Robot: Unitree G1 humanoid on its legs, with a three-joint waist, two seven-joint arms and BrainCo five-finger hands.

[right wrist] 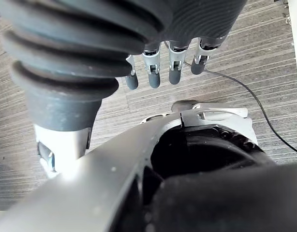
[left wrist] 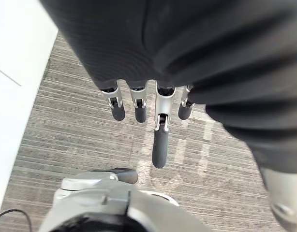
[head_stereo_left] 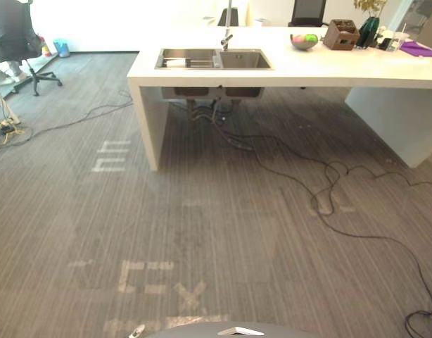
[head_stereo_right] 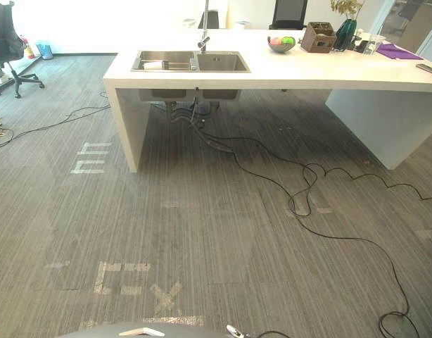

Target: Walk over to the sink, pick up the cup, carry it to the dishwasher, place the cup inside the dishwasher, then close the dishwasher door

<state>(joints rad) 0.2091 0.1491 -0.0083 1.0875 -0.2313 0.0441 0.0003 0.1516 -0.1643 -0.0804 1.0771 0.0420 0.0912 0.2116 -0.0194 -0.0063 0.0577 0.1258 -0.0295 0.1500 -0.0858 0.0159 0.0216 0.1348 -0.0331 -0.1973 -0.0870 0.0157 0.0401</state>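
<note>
You've got the white desk [head_stereo_left: 307, 69] dead ahead, well apart across the carpet [head_stereo_left: 223, 232], with the sink [head_stereo_left: 244, 60] set near its left end. A pale shape [head_stereo_left: 175, 63] lies in the sink's left side, and you can't tell yet if that's the cup. Your left robot hand [left wrist: 159, 140] and right robot hand [right wrist: 174, 67] hang released and empty. The left looks marginally nearer.

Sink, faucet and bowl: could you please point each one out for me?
Sink [head_stereo_left: 244, 60]: left eye view, bare right basin.
Faucet [head_stereo_left: 226, 39]: left eye view, spout head.
Bowl [head_stereo_left: 304, 46]: left eye view, outer wall.
</note>
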